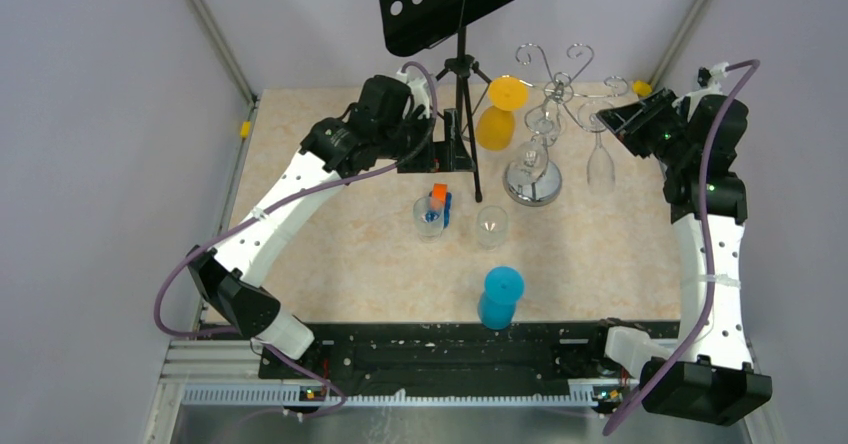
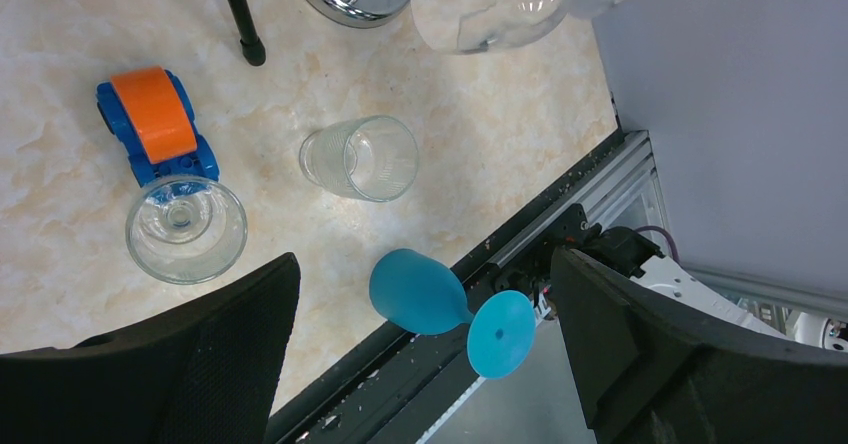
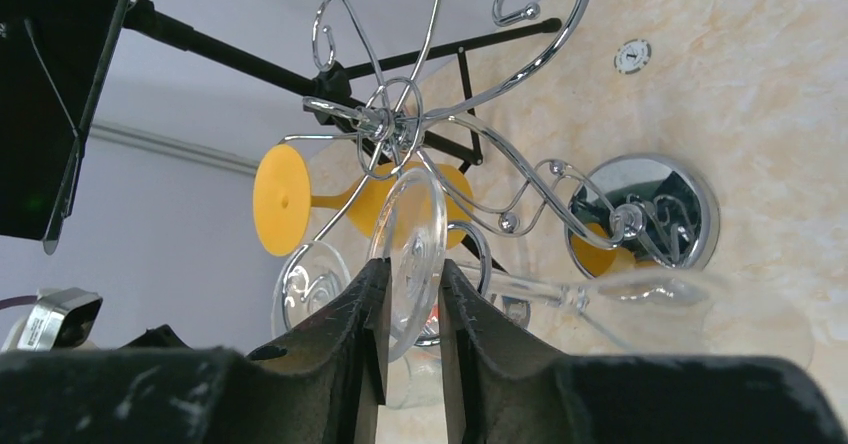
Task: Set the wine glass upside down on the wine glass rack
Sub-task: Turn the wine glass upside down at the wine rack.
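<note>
One wine glass [image 3: 412, 219] foot between right gripper [image 3: 412, 274] fingers [image 3: 352, 349]

The top camera sits high above and behind the two arm bases. It faces down and forward, far enough to take in the whole table [image 1: 330, 254] and both arms. The left wrist camera rides behind the left gripper [image 2: 422, 262] and looks from well above, almost straight down at the table. The blue glass [image 2: 415, 289] shows far below, between its two fingers. The right wrist camera rides behind the right gripper [image 3: 415, 274] and faces sideways, very near to the wine glass rack [image 3: 400, 129] just beyond the fingertips. All three views share the round base of this rack. The top and the left wrist view also share the blue glass.
</note>
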Controlling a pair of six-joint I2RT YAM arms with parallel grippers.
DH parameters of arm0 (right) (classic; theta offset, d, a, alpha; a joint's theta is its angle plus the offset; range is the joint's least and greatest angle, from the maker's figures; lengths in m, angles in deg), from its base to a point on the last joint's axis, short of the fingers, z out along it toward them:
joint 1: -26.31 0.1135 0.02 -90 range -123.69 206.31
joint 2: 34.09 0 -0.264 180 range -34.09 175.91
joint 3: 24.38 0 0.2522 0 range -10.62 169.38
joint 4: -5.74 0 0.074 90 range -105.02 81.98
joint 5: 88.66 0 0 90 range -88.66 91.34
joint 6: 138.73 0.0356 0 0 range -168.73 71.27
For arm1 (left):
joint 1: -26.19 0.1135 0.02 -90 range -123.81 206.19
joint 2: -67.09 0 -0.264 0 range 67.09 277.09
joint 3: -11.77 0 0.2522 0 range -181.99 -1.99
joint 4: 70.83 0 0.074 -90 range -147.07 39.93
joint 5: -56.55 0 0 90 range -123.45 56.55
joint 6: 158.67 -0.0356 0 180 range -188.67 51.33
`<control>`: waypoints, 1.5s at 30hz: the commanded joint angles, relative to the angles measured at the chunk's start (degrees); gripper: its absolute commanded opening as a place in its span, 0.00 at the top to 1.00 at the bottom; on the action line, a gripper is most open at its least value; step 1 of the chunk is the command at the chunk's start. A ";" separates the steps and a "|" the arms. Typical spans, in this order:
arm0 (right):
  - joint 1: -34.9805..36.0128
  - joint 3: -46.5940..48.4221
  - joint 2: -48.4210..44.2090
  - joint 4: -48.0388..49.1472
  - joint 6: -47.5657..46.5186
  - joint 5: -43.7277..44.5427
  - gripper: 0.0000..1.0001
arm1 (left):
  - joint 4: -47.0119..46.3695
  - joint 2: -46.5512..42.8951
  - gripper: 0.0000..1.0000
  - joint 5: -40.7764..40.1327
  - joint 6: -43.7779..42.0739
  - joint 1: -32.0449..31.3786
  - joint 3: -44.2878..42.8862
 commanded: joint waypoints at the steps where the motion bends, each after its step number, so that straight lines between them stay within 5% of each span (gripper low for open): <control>1: -0.83 1.08 -0.46 3.37 -1.90 0.85 0.74 | -1.80 -0.33 0.02 0.74 0.36 -0.17 0.23; 10: -0.83 2.19 -0.48 1.35 -3.24 1.67 0.63 | -1.86 -0.51 0.02 0.91 0.62 -0.22 0.37; 19: -0.83 3.66 -0.45 -1.25 -4.33 2.80 0.37 | -2.14 -0.52 0.02 1.41 0.87 -0.17 0.65; 23: -0.83 4.00 -0.50 -1.80 -4.67 3.30 0.21 | -2.21 -0.71 0.02 1.37 0.93 -0.17 0.90; 25: -0.83 4.20 -0.49 -2.25 -4.84 3.75 0.03 | -2.22 -0.85 0.02 1.30 0.98 -0.21 1.08; 45: -0.83 8.63 -0.03 -6.93 -9.21 3.07 0.01 | 1.10 -0.99 0.02 -0.75 -1.52 -0.18 3.24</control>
